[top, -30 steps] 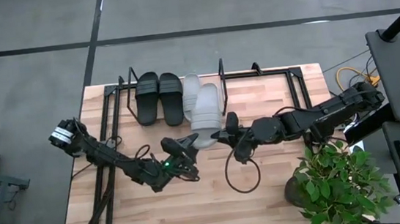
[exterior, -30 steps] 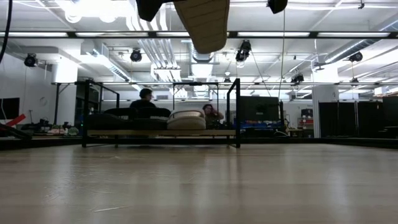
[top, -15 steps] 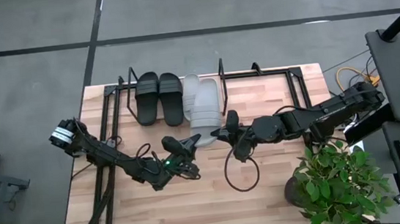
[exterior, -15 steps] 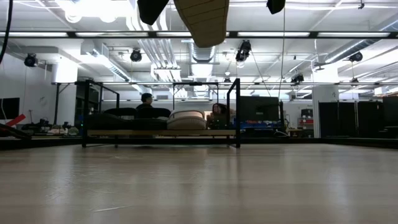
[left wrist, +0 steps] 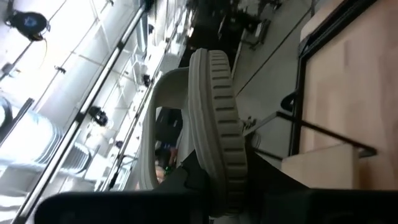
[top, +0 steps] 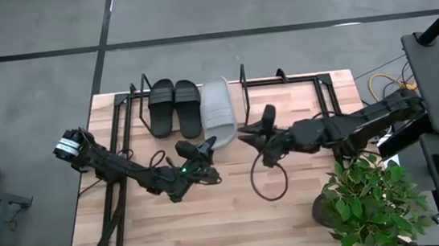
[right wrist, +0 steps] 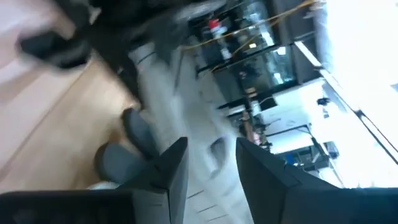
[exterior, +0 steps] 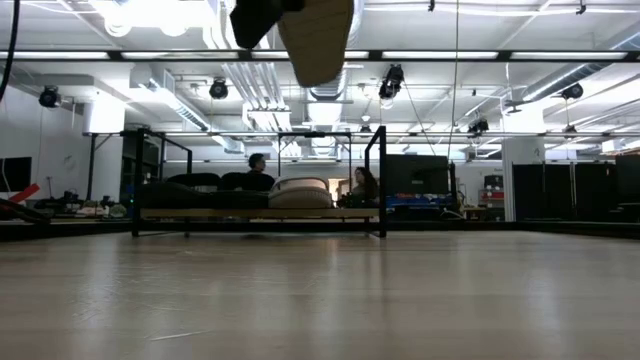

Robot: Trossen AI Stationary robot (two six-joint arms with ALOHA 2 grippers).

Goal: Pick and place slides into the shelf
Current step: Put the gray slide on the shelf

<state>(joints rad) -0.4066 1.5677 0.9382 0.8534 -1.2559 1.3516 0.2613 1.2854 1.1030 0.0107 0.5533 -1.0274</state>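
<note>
Two black slides (top: 174, 107) lie side by side in the shelf (top: 243, 76), and a light grey slide (exterior: 300, 190) rests on its board beside them. A second grey slide (top: 218, 111) is held high above the table, over that one; its ribbed sole (exterior: 318, 35) shows at the top of the low view. My left gripper (top: 208, 145) is shut on its near end. My right gripper (top: 254, 126) stands open just to the right of the held slide, with nothing between its fingers (right wrist: 175, 167). My left gripper pinches the grey slide's sole at its near end (left wrist: 222, 186) between its two fingers, one on the footbed side and one on the ribbed underside. The fingers come from the table's near side, along the slide. The slide is lifted clear, sole down, strap (left wrist: 163, 118) on top.
A dark cable loop (top: 267, 184) hangs from my right gripper, above the table. A potted plant (top: 372, 201) stands at the near right corner. Black frame rails (top: 120, 140) run along the table's left part. People sit in the room behind the shelf.
My right gripper has opened, let go of the held grey slide and drawn back toward the table's right edge. My left gripper keeps the slide and has carried it toward the far edge, over the grey slide in the shelf; it has tipped somewhat.
</note>
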